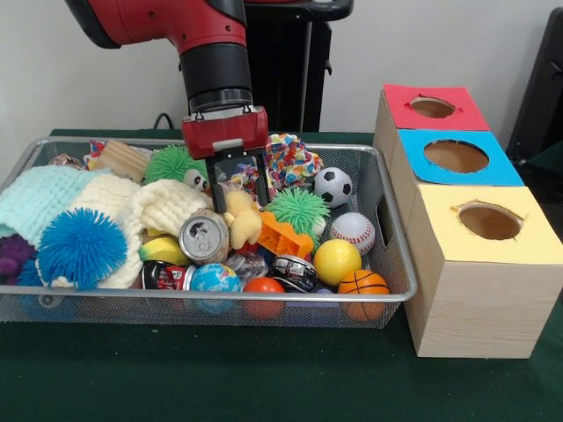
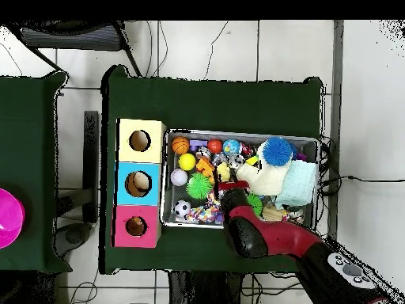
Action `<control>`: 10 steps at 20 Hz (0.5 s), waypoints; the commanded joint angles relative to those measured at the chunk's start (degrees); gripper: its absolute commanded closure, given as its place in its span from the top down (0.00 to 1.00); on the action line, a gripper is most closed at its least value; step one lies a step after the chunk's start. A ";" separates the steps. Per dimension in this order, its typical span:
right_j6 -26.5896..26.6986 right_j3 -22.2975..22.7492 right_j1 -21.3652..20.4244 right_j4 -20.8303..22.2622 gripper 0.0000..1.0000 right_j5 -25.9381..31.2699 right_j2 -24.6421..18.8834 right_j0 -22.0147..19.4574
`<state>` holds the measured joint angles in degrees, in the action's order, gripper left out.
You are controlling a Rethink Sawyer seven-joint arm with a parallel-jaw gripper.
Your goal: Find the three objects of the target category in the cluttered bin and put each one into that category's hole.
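The wire mesh bin (image 1: 400,264) is full of toys and also shows in the overhead view (image 2: 237,132). My gripper (image 1: 238,204) is lowered into its middle. It is open, with its two black fingers (image 1: 214,186) on either side of the head of a yellow plush toy (image 1: 243,224). I cannot tell whether they touch it. The hole (image 1: 432,107) in the red-topped box is at the back right, and it also shows in the overhead view (image 2: 135,226). In the overhead view the gripper shows at the end of my arm (image 2: 261,233).
Balls lie in the bin's right half: soccer ball (image 1: 333,186), baseball (image 1: 353,231), yellow ball (image 1: 337,261), basketball (image 1: 362,283). A green spiky ball (image 1: 299,211) and a can (image 1: 204,236) lie near the gripper, and a blue spiky ball (image 1: 81,248) lies in the bin's left part. Blue-topped (image 1: 493,171) and yellow-topped (image 1: 528,251) boxes stand beside the red one.
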<state>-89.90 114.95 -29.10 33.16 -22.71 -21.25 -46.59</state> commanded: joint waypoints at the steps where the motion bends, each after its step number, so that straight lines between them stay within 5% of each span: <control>1: -7.48 -7.85 1.06 -0.18 1.00 -3.75 3.36 1.51; 6: -7.82 -8.26 1.94 -0.11 1.00 -3.84 3.95 2.11; 7: -7.82 -8.29 1.84 0.06 0.00 -3.56 4.10 2.28; 10: -7.36 -8.16 1.33 -0.76 0.00 -4.34 5.61 3.46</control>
<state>-89.90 114.53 -29.08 33.14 -22.87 -18.77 -44.68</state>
